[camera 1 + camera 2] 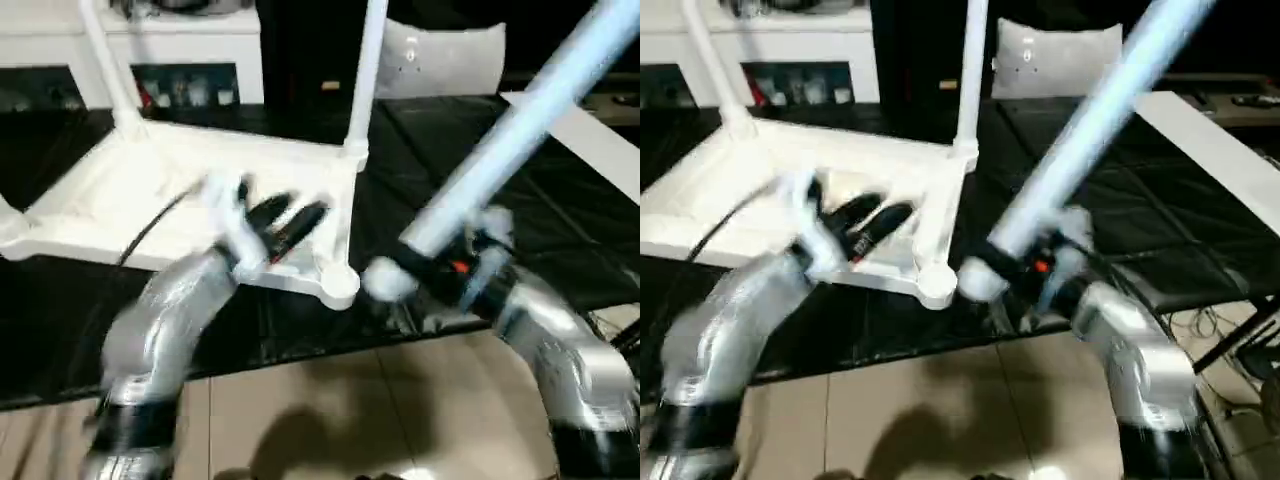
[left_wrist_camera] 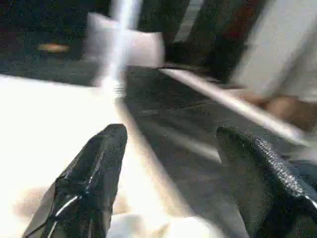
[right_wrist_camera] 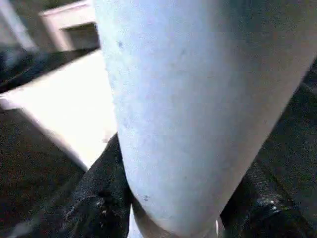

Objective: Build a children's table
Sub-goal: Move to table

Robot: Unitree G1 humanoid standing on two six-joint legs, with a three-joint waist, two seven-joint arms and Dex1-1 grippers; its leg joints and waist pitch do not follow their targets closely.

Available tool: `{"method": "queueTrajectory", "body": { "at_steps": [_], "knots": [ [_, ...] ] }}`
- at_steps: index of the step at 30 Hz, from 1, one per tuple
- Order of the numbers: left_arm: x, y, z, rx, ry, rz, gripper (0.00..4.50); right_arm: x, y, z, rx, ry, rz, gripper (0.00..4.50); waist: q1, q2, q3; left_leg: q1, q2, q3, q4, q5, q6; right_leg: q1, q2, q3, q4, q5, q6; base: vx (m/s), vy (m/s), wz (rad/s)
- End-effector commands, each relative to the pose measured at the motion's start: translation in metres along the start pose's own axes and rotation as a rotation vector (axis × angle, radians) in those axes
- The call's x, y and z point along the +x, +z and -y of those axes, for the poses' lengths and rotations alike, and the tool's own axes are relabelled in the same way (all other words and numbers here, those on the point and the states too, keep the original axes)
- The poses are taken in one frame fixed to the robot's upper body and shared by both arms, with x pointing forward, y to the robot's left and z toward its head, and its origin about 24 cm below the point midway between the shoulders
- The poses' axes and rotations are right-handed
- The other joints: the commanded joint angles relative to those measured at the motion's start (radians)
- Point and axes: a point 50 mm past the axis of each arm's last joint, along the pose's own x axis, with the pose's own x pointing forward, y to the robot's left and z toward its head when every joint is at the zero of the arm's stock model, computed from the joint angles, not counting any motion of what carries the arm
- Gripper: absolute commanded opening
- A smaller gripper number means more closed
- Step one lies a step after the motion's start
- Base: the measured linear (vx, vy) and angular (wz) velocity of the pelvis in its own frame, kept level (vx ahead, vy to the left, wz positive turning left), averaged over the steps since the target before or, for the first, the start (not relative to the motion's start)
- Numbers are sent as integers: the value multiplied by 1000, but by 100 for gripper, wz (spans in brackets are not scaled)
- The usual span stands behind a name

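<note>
The right gripper (image 1: 440,275) is clamped on a white leg (image 1: 520,130), held slanted just beside the near corner socket (image 1: 340,285) of the upturned table top (image 1: 120,200). The left gripper (image 1: 285,222) is spread, empty, above that top.

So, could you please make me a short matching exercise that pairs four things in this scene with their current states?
Things:
1. Left gripper
2. Right gripper
3. Tabletop
4. Near corner socket

States:
A. lying upside down on the black table
B. shut on a leg
C. open, holding nothing
D. no leg in it yet

Pairs: 1-C, 2-B, 3-A, 4-D
</note>
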Motion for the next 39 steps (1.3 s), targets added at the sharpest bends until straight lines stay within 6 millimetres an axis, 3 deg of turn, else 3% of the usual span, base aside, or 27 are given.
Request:
{"method": "queueTrajectory", "body": {
  "at_steps": [1, 2, 3, 5, 6, 8, 11, 13, 16, 17, 21, 22, 24, 25, 28, 31, 33, 35, 36, 37, 38, 39],
  "knots": [
    [-7, -1, -10, 73, 163, -4, 326, -7, 8, 4, -25, -115, 20, 187, -13, -5, -56, -1, 5, 3, -78, -257, 13, 51, -48, 27, -115, -583, 64, 0, 0, 0],
    [-7, -1, -10, 73, 163, -4, 326, -7, 8, 4, -25, -115, 20, 187, -17, 1, -56, 5, 6, 1, -79, -272, 13, 50, -46, 23, -121, -583, 74, 0, 0, 0],
    [-11, -3, -12, 76, 223, -8, 326, -9, 7, 7, -31, -157, 8, 187, -20, -5, -57, 8, 6, 1, -78, -277, 15, 49, -47, 23, -122, -579, 75, 0, 0, 0],
    [-15, -8, -16, 57, 308, -20, 326, -12, 6, 14, -67, -239, -21, 187, -30, 3, -52, 6, 7, -2, -82, -295, 14, 50, -46, 20, -126, -581, 71, 0, 0, 0],
    [-16, -10, -18, 57, 327, -26, 326, -13, 8, 15, -76, -252, -7, 187, -35, 7, -55, 11, 3, -4, -79, -313, 21, 50, -49, 17, -131, -589, 74, 0, 0, 0],
    [-17, -11, -19, 61, 336, -29, 326, -13, 10, 15, -67, -240, 24, 187, -39, 4, -57, 2, 6, -8, -84, -310, 30, 59, -51, 16, -131, -563, 75, 0, 0, 0],
    [-20, -18, -18, 89, 312, -41, 326, -14, 14, 12, -62, -209, 109, 187, -43, -4, -57, -1, 6, -7, -84, -291, 40, 56, -56, 22, -127, -547, 60, 0, 0, 0],
    [-22, -22, -15, 126, 300, -59, 326, -14, 10, 12, -38, -220, 95, 187, -47, -3, -58, -5, 8, -7, -87, -271, 41, 57, -56, 28, -120, -522, 47, 0, 0, 0],
    [-23, -25, -10, 148, 299, -70, 326, -15, 3, 11, -13, -240, 64, 187, -45, -3, -61, -5, 12, -5, -88, -238, 45, 58, -57, 36, -113, -476, 23, 0, 0, 0],
    [-24, -25, -6, 141, 296, -60, 326, -16, -3, 11, -5, -271, 36, 187, -40, 6, -63, -6, 14, -5, -89, -210, 44, 61, -57, 40, -105, -431, 4, 0, 0, 0],
    [-25, -24, -2, 129, 282, -47, 326, -18, -11, 8, 24, -282, 12, 187, -34, -2, -63, -7, 16, -1, -89, -181, 48, 63, -59, 44, -96, -388, -24, 0, 0, 0],
    [-25, -24, -2, 129, 282, -46, 326, -18, -11, 8, 26, -282, 12, 187, -32, 0, -62, -7, 17, 0, -90, -179, 49, 63, -60, 46, -97, -389, -25, 0, 0, 0],
    [-28, -25, -7, 133, 321, -30, 326, -16, -14, 7, -28, -282, 12, 187, -32, -9, -63, -8, 17, 1, -90, -171, 50, 64, -58, 47, -96, -387, -21, 0, 0, 0],
    [-29, -26, -10, 135, 342, -21, 326, -15, -15, 7, -59, -285, 7, 187, -29, -4, -62, -8, 16, 2, -91, -168, 48, 63, -59, 48, -96, -392, -20, 0, 0, 0],
    [-29, -26, -13, 137, 365, -21, 326, -12, -13, 7, -104, -283, 16, 187, -31, -3, -58, -5, 15, 3, -92, -201, 42, 60, -58, 47, -102, -439, -1, 0, 0, 0],
    [-27, -27, -8, 167, 330, -38, 326, -11, -11, 6, -87, -277, 32, 187, -37, -3, -51, 25, 11, -1, -97, -367, 27, 57, -54, 36, -122, -617, 51, 0, 0, 0],
    [-27, -27, -5, 170, 316, -40, 326, -11, -11, 5, -65, -276, 34, 187, -45, -2, -44, 46, 9, -4, -100, -461, 31, 55, -45, 22, -131, -687, 61, 0, 0, 0],
    [-27, -28, -7, 164, 331, -35, 326, -10, -12, 3, -64, -263, 30, 187, -59, 2, -32, 87, 8, -6, -90, -577, 38, 42, -29, -8, -155, -768, 68, 0, 0, 0],
    [-26, -28, -8, 160, 339, -31, 326, -10, -13, 3, -65, -258, 29, 187, -78, 3, -25, 101, 11, -11, -83, -629, 42, 48, -20, -40, -174, -778, 83, 0, 0, 0],
    [-26, -28, -8, 160, 339, -31, 326, -10, -13, 3, -65, -258, 29, 187, -90, 19, -10, 103, 51, -28, -120, -747, 42, 74, -12, -58, -144, -715, 80, 0, 0, 0],
    [-25, -28, -9, 159, 342, -29, 326, -8, -13, 2, -73, -252, 26, 187, -81, 33, -18, 53, 118, -55, -198, -844, 32, 146, -35, 0, 52, -454, 32, 0, 0, 0],
    [-24, -28, -9, 159, 342, -29, 326, -7, -13, 2, -83, -246, 23, 187, -74, 40, -8, 52, 128, -49, -223, -896, 27, 138, -33, 12, 85, -369, 7, 0, 0, 0]
  ]
}}
